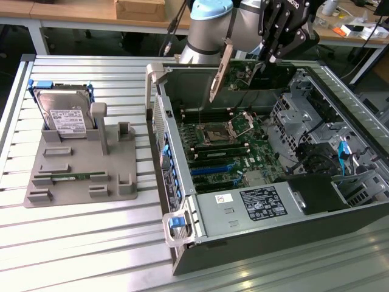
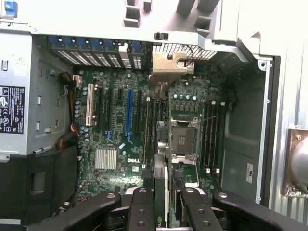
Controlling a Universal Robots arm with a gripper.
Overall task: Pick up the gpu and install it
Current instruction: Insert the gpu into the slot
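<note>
The gpu (image 1: 246, 74) hangs on edge above the back of the open computer case (image 1: 182, 201), its silver end bracket (image 1: 220, 70) pointing down toward the case's rear wall. My gripper (image 1: 275, 53) is shut on the card's upper edge. In the wrist view the gpu (image 2: 160, 185) appears edge-on between my black fingers (image 2: 141, 211), with its bracket (image 2: 169, 67) at the far end. The card hovers over the motherboard (image 2: 115, 139), between the CPU socket (image 2: 184, 139) and the blue slot (image 2: 128, 110), and is seated in no slot.
A grey fixture (image 1: 79, 164) on the slatted table at the exterior view's left holds a silver hard drive (image 1: 64, 112) and a narrow green memory stick (image 1: 73, 177). Inside the case are the power supply (image 1: 255, 204), drive cages (image 1: 304, 109) and cables (image 1: 316, 161).
</note>
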